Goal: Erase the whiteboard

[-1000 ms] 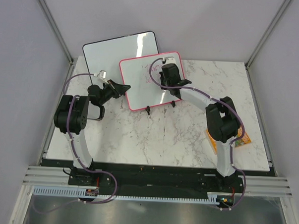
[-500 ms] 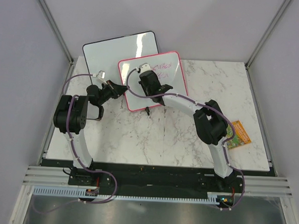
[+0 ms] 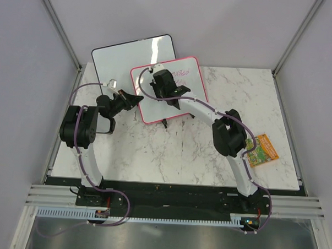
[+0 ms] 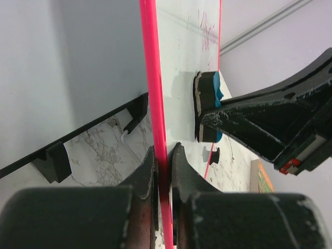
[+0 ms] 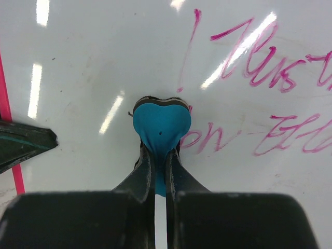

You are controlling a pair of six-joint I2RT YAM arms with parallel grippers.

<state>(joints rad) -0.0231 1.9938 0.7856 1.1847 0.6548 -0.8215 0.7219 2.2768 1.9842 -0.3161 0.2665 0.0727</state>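
The whiteboard (image 3: 157, 108) with a pink-red frame lies tilted at the back of the table, and purple handwriting (image 3: 182, 75) shows on its upper right part. My left gripper (image 3: 138, 99) is shut on its left frame edge (image 4: 152, 93), one finger on each side. My right gripper (image 3: 157, 80) is over the board's upper left area, shut on a blue eraser (image 5: 161, 123). In the left wrist view the eraser (image 4: 207, 106) is pressed flat against the board's face. Handwriting (image 5: 270, 67) lies to the right of the eraser, and the surface to its left is blank.
A larger black-framed whiteboard (image 3: 130, 52) sits behind, partly under the pink one. A colourful packet (image 3: 262, 150) lies on the marble table (image 3: 170, 152) at the right, beside my right arm. A small white object (image 3: 111, 82) is near my left wrist.
My right gripper has swept the eraser leftward from the board's upper right to its upper left. The board has shifted a little to the left. My left gripper holds as before.
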